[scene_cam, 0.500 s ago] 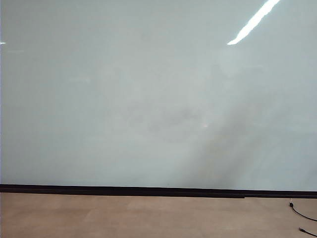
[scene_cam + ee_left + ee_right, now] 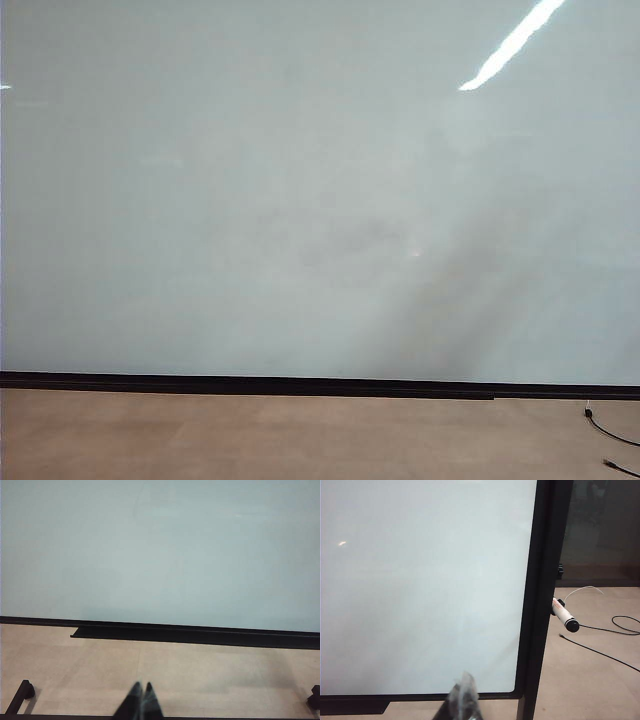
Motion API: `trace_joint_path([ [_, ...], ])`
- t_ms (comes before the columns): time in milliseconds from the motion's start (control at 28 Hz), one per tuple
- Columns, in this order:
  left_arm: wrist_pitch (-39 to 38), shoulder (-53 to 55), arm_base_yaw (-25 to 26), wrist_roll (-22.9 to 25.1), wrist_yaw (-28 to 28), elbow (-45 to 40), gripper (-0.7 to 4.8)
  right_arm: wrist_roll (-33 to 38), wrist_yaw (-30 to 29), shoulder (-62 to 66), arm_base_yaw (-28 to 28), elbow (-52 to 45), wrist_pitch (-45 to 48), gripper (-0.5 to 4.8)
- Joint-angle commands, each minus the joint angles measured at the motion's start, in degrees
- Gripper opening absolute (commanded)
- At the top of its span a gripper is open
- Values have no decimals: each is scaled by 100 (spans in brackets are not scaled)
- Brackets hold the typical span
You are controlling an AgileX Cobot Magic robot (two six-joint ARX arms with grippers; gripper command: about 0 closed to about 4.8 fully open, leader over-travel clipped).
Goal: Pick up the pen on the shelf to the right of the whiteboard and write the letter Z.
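We face one whiteboard (image 2: pixel 300 190), filling the exterior view from its left edge to its right, its black lower strip (image 2: pixel 250 381) running above a band of bare tan floor (image 2: pixel 250 435) at six o'clock. Neither arm shows there, and we see nothing changed from half a second before. In the left wrist view the left end effector (image 2: pixel 141 686) sits over open floor, its two fingertips pressed together and empty, the board's strip well ahead at twelve o'clock. In the right wrist view the right end effector (image 2: pixel 465 679) is likewise closed on nothing, low before the board. One pen (image 2: pixel 564 614) sticks out at three o'clock from the board's black right frame (image 2: pixel 542 590), right against it, dark tip outward, two cables (image 2: pixel 605 652) beyond.
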Motion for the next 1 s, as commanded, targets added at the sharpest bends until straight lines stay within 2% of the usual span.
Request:
trace_joint_path([
  [36, 63, 2, -2, 24, 2, 13, -5, 2, 168, 4, -4, 20, 61, -9],
  [214, 63, 2, -2, 24, 2, 13, -5, 0, 2006, 4, -4, 20, -551, -9],
  [393, 63, 2, -2, 24, 2, 13, -4, 2, 2061, 4, -2, 20, -557, -5],
  [464, 63, 2, -2, 24, 2, 13, -5, 0, 1954, 4, -7, 20, -586, 42],
  [536, 63, 2, -2, 24, 2, 13, -5, 0, 1965, 4, -7, 20, -605, 136],
  [571, 63, 2, -2, 24, 2, 13, -4, 0, 1985, 4, -9, 20, -612, 204],
  [607, 63, 2, 0, 24, 2, 13, -4, -52, 2011, 4, -11, 20, -579, 323],
  [643, 63, 2, -2, 24, 2, 13, -4, -210, 2002, 4, -11, 20, -496, 387],
  [857, 63, 2, -2, 24, 2, 13, -5, -1115, 1937, 4, -11, 20, -177, 392],
  [929, 63, 2, -2, 24, 2, 13, -5, -1113, 1941, 4, -15, 22, -33, 394],
  [1000, 63, 2, -2, 24, 2, 13, -4, -1110, 1934, 4, -63, 22, 118, 435],
])
